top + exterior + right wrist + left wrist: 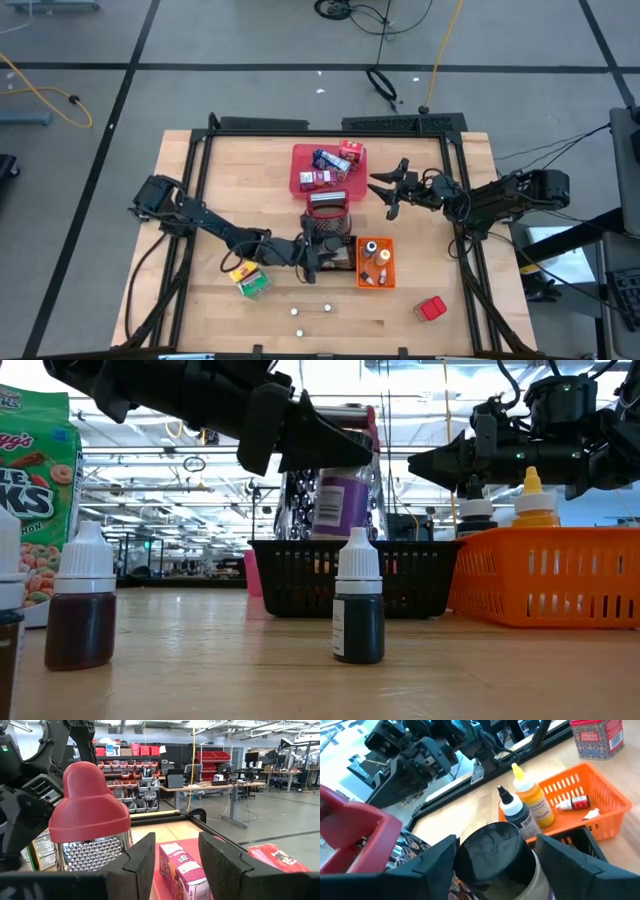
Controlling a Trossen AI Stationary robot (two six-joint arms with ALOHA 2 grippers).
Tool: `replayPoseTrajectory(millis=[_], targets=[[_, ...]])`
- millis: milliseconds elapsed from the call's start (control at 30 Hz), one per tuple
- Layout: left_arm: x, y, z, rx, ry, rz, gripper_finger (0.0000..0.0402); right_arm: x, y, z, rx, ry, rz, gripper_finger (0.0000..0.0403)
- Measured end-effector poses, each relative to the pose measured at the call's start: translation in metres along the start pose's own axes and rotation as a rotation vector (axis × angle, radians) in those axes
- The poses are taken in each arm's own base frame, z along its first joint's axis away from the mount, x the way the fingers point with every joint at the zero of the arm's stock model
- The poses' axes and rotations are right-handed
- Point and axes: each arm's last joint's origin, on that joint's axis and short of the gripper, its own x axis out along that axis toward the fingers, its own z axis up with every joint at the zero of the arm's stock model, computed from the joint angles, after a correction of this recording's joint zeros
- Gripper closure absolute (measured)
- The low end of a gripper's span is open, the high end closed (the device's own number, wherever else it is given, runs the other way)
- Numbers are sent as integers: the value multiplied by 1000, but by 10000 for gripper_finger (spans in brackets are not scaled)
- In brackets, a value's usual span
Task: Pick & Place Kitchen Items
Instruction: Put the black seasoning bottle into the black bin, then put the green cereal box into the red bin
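Left gripper (318, 262): at the black wire basket (329, 228), its fingers (432, 862) parted around a dark-lidded jar (495, 855); we cannot tell whether they grasp it or have let go
Jar: between the left gripper's fingers, over the basket's near end, beside a grater with a red handle (89, 802) standing in the basket
Right gripper (392, 187): hovers just past the basket's far end, beside the flat red tray (300, 160); fingers parted, nothing between them
Orange bin (375, 262): just beside the left gripper; holds a yellow squeeze bottle (534, 800), a dark squeeze bottle (516, 812) and smaller pieces
Boxes on tray (335, 165): red and blue packs, directly ahead of the right gripper
Cereal box (250, 280): on the tabletop (230, 190) behind the left gripper
Red tin (431, 309): well apart from both grippers, beyond the bin
Dropper bottles (358, 600): upright on the tabletop, near the left gripper
Step in hand: we judge the jar is being set into the basket
Next move: drawing the left gripper back to the left, clear of the grater and basket rim
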Motion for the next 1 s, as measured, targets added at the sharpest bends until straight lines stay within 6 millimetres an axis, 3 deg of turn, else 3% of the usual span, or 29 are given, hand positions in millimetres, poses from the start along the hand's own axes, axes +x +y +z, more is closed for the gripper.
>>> replayPoseTrajectory(millis=[133, 300, 667, 1000], targets=[[0, 0, 0, -2, 4, -1, 94, 0, 0, 0, 0, 3, 0, 261], [-1, 0, -1, 2, 19, 25, 72, 0, 0, 0, 0, 2, 0, 261], [-5, -6, 3, 5, 22, 60, 96, 0, 0, 0, 0, 3, 0, 261], [-22, -23, 18, 1, -6, 150, 116, 0, 0, 0, 0, 3, 0, 261]])
